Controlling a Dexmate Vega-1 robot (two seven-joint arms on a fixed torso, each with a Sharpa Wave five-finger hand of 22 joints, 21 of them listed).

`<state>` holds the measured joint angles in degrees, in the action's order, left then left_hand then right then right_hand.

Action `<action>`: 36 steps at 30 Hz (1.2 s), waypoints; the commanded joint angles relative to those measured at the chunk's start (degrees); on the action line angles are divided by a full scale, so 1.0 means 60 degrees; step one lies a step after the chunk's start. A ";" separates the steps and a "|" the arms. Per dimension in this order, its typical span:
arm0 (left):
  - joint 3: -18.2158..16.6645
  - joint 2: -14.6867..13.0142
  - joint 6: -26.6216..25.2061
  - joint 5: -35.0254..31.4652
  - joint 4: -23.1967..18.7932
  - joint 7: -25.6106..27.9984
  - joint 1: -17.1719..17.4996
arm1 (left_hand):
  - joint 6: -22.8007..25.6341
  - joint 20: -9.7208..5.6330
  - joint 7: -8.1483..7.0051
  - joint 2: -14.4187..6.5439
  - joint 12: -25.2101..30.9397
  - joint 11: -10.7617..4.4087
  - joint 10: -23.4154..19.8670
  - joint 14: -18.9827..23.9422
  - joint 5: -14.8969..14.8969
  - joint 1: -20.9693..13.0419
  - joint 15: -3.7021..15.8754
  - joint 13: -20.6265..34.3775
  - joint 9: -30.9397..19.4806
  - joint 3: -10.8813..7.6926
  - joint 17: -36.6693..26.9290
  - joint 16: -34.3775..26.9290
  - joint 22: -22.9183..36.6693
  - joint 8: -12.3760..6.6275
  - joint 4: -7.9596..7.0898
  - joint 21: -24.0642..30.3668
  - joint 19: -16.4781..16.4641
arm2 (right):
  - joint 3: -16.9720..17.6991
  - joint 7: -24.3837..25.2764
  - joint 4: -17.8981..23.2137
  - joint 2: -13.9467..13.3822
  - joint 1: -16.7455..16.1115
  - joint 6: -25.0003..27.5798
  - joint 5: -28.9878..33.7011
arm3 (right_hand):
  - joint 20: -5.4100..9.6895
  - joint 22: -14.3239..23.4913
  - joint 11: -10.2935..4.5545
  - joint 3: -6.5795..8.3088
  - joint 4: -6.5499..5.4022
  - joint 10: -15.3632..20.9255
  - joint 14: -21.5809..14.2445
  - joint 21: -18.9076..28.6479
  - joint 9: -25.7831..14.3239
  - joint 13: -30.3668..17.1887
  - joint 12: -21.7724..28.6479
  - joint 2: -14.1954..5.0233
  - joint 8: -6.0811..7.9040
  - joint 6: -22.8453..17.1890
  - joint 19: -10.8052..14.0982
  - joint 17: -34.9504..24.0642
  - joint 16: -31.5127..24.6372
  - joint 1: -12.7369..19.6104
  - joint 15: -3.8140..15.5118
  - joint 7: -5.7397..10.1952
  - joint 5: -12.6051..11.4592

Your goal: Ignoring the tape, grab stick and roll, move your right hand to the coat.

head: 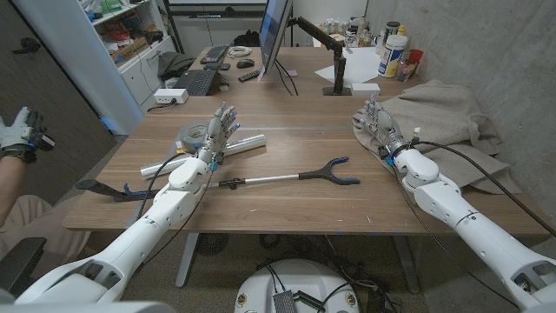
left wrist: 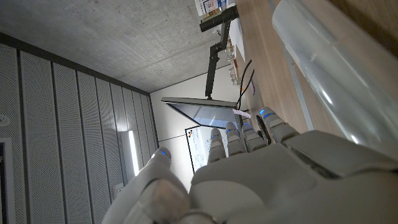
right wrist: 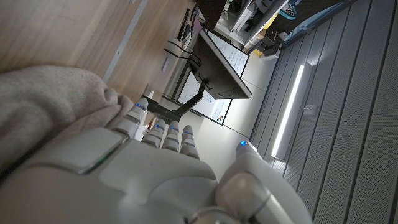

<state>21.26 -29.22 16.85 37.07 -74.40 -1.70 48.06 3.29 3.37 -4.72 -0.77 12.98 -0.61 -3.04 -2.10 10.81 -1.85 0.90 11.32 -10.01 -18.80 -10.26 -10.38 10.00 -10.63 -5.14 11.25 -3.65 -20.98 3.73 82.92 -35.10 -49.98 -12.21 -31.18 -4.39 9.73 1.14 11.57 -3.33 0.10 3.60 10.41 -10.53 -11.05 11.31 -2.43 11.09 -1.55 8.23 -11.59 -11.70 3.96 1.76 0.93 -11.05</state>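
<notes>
While right hand [head: 375, 122] hovers above coat [head: 443, 113] (beige), tape [head: 193, 135] beside roll [head: 204, 154]

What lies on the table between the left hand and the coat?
In the head view, only the silver roll's end, the grab stick's blue forked end and bare table separate the left hand from the coat.

Beige coat [head: 452, 122], grey tape [head: 193, 135], shiny silver roll [head: 208, 152], silver stick [head: 269, 180] with maybe dark blue claws, brown wood table [head: 287, 209].
</notes>
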 commanded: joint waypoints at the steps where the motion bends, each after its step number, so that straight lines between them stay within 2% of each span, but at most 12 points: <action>1: -0.0005 -0.0001 0.0012 -0.0007 0.0002 -0.0004 0.0000 | 0.0033 -0.0019 0.0002 -0.0017 0.0037 0.0004 -0.0073 -0.0047 0.0055 -0.0118 -0.0031 0.0045 -0.0052 -0.0029 -0.0021 -0.0053 0.0015 -0.0058 0.0044 0.0000 0.0025 | -0.0127 0.0168 0.0177 -0.0169 0.0002 0.0094 0.0386 | -0.0002 0.0014 0.0053 0.0033 0.0026 0.0024 0.0096 0.0043 -0.0052 -0.0029 0.0057 0.0010 0.0078 -0.0102 -0.0022 -0.0028 0.0019 0.0123 -0.0038 0.0004 -0.0073; 12: -0.0001 -0.0024 -0.0013 -0.0012 -0.0034 -0.0003 0.0016 | 0.0042 0.0016 -0.0014 -0.0018 0.0022 0.0011 -0.0053 -0.0057 0.0054 -0.0119 -0.0045 0.0045 -0.0052 -0.0022 -0.0021 -0.0049 0.0011 -0.0055 0.0051 -0.0014 0.0045 | -0.0218 0.0453 0.0434 -0.0367 -0.0011 0.0153 0.0947 | 0.0021 0.0012 0.0042 0.0055 0.0082 0.0019 0.0147 0.0037 -0.0051 -0.0028 0.0050 0.0014 0.0071 -0.0106 -0.0056 -0.0016 0.0040 0.0193 -0.0008 0.0007 -0.0074; 21: 0.0009 -0.0017 -0.0006 -0.0018 -0.0013 -0.0018 0.0004 | 0.0029 0.0146 -0.0019 -0.0019 0.0033 0.0020 -0.0096 -0.0044 0.0054 -0.0119 -0.0034 0.0046 -0.0052 -0.0014 -0.0021 -0.0054 0.0008 -0.0045 0.0057 0.0001 -0.0010 | -0.0235 0.0766 0.0677 -0.0517 -0.0072 0.0254 0.1391 | -0.0029 0.0008 0.0018 0.0100 0.0232 -0.0035 0.0229 0.0017 -0.0048 -0.0026 0.0027 0.0058 0.0061 -0.0082 -0.0147 0.0002 0.0068 0.0382 0.0014 0.0096 -0.0068; 33: -0.0009 0.0015 0.0022 -0.0041 -0.0038 0.0095 0.0034 | 0.0048 0.0129 -0.0031 -0.0019 0.0032 0.0023 -0.0110 -0.0031 0.0055 -0.0107 -0.0021 0.0046 -0.0052 -0.0001 -0.0022 -0.0059 0.0008 -0.0048 0.0055 -0.0012 0.0008 | -0.0340 0.1110 0.1052 -0.0771 -0.0078 0.0698 0.2051 | -0.0083 0.0006 -0.0055 0.0136 0.0375 -0.0059 0.0262 -0.0002 -0.0047 -0.0026 0.0019 0.0105 0.0055 -0.0072 -0.0241 0.0016 0.0072 0.0555 0.0035 0.0165 -0.0058; 36: -0.0016 0.0005 0.0002 -0.0046 -0.0078 0.0138 0.0054 | 0.0096 0.0014 -0.0015 -0.0008 0.0028 0.0020 -0.0120 -0.0344 0.0055 -0.0059 0.0026 0.0047 -0.0053 0.0035 -0.0029 0.0042 0.0011 -0.0060 0.0031 -0.0075 0.0181 | -0.0371 0.1177 0.1117 -0.0805 -0.0071 0.0801 0.2184 | -0.0081 0.0006 -0.0062 0.0146 0.0414 -0.0090 0.0318 -0.0008 -0.0047 -0.0026 0.0008 0.0117 0.0051 -0.0063 -0.0276 0.0020 0.0091 0.0602 0.0023 0.0196 -0.0054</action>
<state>21.26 -29.31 16.91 36.97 -74.48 -1.77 48.11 3.28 3.67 -4.72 -0.77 12.98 -0.50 -3.15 -2.83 10.80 -1.85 0.91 11.32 -10.00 -18.80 -10.25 -10.38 9.86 -10.63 -5.14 11.01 -3.31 -22.51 9.04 87.45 -38.50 -50.35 -9.64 -21.56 -4.91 9.60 0.92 12.26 -1.35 -0.12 4.80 10.41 -10.52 -11.05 11.31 -1.81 11.09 -1.73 6.68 -11.45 -11.22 7.01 1.77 1.54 -11.05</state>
